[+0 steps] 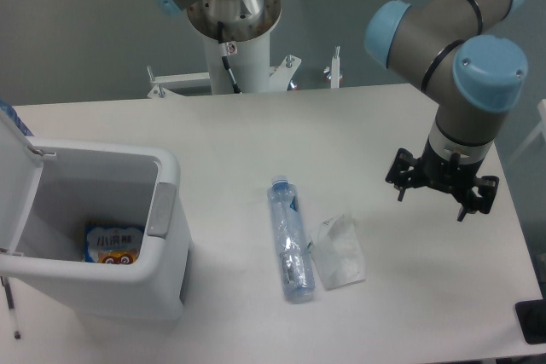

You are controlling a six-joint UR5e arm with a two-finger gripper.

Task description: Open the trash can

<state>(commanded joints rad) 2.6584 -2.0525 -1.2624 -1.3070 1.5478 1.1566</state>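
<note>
The trash can (pixel 111 274) is a boxy white bin at the table's front left. Its flat white lid (pixel 15 176) stands swung up on the left side, so the top is open. The grey latch tab (pixel 161 210) sits on its right rim. A snack packet (pixel 113 245) lies inside at the bottom. My gripper (pixel 441 182) hangs over the right side of the table, far from the bin. It points down and its fingers show below the wrist, with the jaws wide open. Nothing shows in it.
A crushed clear plastic bottle (pixel 288 240) lies at the table's middle front. A crumpled clear plastic bag (pixel 339 251) lies just right of it. The arm's base column (pixel 235 31) stands at the back. A dark object (pixel 531 321) is at the front right corner.
</note>
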